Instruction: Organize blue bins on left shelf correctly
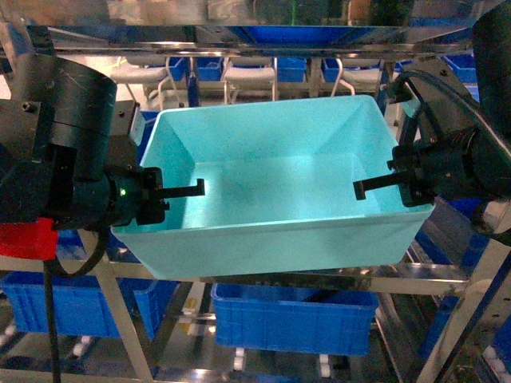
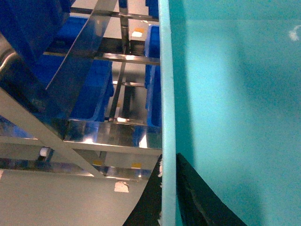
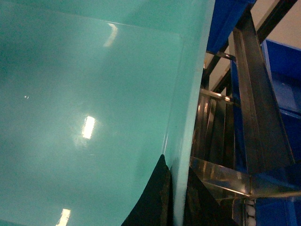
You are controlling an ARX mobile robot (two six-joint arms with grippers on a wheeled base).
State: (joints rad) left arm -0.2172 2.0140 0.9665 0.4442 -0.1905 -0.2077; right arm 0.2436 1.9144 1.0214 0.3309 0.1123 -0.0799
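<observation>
In the head view the left hand sits at the left wall of the turquoise bin, 1 finger reaching inside over the rim while the rest of the hand stays outside that wall. The bin is held up in front of the steel shelf, above the front rail, its open top tilted toward the camera and its inside bare. Below the bin, on a lower tier, stand dark blue ribbed bins; more of them show behind the bin's far rim. At the bin's right wall the right hand mirrors the left, with 1 finger inside and the body outside.

The left wrist view gives what the head view cannot: the bin's thin rim runs edge-on up the frame, and 2 black fingers close on it from either side at the bottom, so this hand is clamped on the wall. Left of the rim the shelf's rails and the dark bins lie below.

The right wrist view shows the same on the other side: the bin's glossy inner wall fills the left, its rim passes between 2 black fingers pinched on it, and right of the rim the shelf post and dark bins appear.
</observation>
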